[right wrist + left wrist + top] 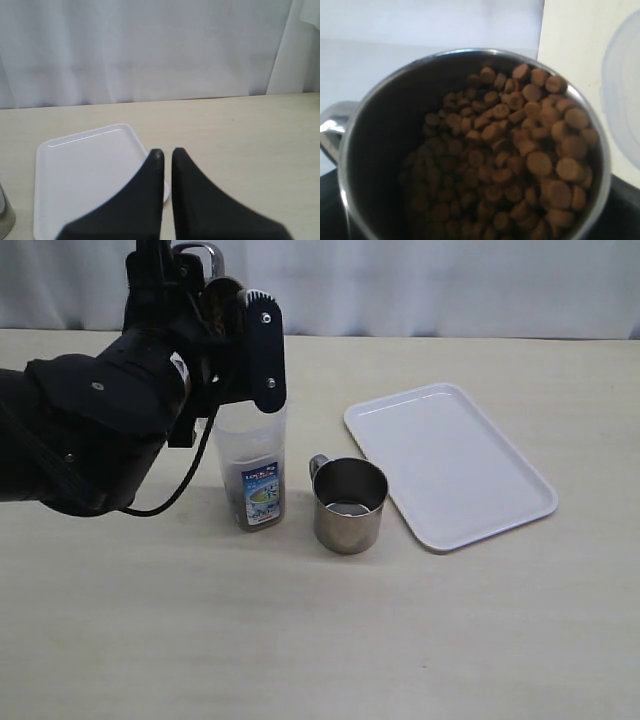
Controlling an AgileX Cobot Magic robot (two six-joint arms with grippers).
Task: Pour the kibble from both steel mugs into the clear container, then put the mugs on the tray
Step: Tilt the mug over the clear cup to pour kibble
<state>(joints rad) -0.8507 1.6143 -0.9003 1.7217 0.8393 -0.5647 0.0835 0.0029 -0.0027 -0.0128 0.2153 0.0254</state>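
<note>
My left gripper (236, 332) is shut on one steel mug (218, 292), held tilted just above the rim of the clear container (255, 465). In the left wrist view that mug (375, 100) is full of brown kibble (510, 150), and the container's blurred rim (620, 95) lies beyond it. Some dark kibble (238, 496) shows low in the container behind its label. The other steel mug (349, 506) stands upright right of the container, its inside shiny with no pellets visible. My right gripper (165, 152) is shut on nothing, pointing nearly level, off to the side of the white tray (85, 170).
The tray (450, 465) lies flat on the beige table to the right of the standing mug, with nothing on it. A white curtain runs along the table's far edge. The left arm's dark bulk (90, 420) covers the table's left rear part.
</note>
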